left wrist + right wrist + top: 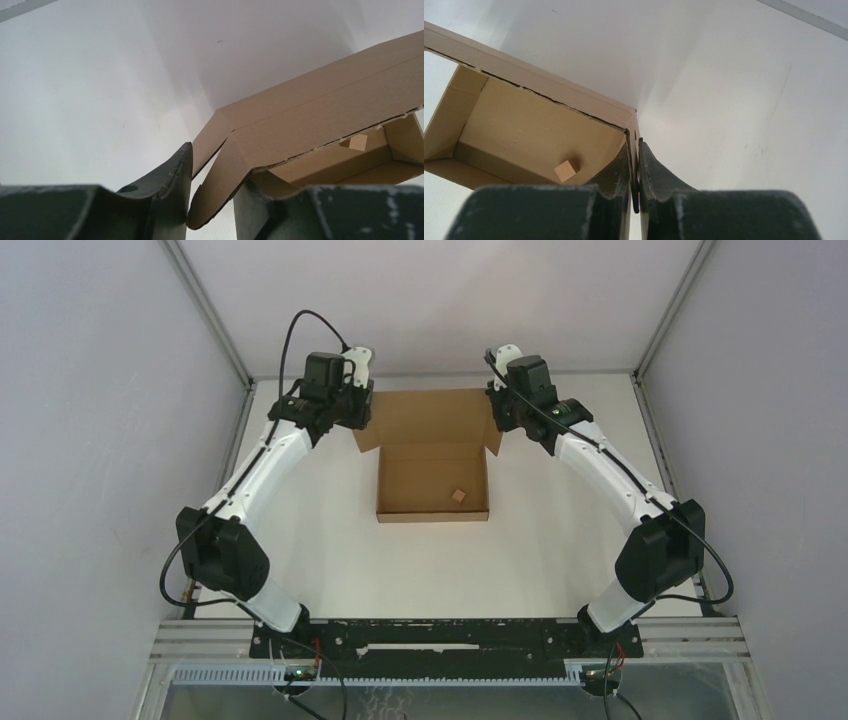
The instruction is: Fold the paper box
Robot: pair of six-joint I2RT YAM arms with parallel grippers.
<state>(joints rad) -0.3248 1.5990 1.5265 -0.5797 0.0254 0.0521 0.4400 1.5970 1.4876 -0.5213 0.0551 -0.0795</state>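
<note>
The paper box [432,480] lies mid-table as an open brown tray, with its lid panel [425,418] lying back behind it. My left gripper [358,416] is at the lid's left corner. In the left wrist view it [215,170] is open, and the box's [325,110] rounded corner flap hangs loose between the fingers [172,175]. My right gripper [497,412] is at the lid's right corner. The right wrist view shows it [634,142] shut on the thin edge of the box's [524,125] side flap.
A tiny cardboard scrap [458,495] lies on the tray floor near its right front; it also shows in the wrist views [566,171] [357,142]. The white table [330,540] is fenced by metal rails at the sides and back.
</note>
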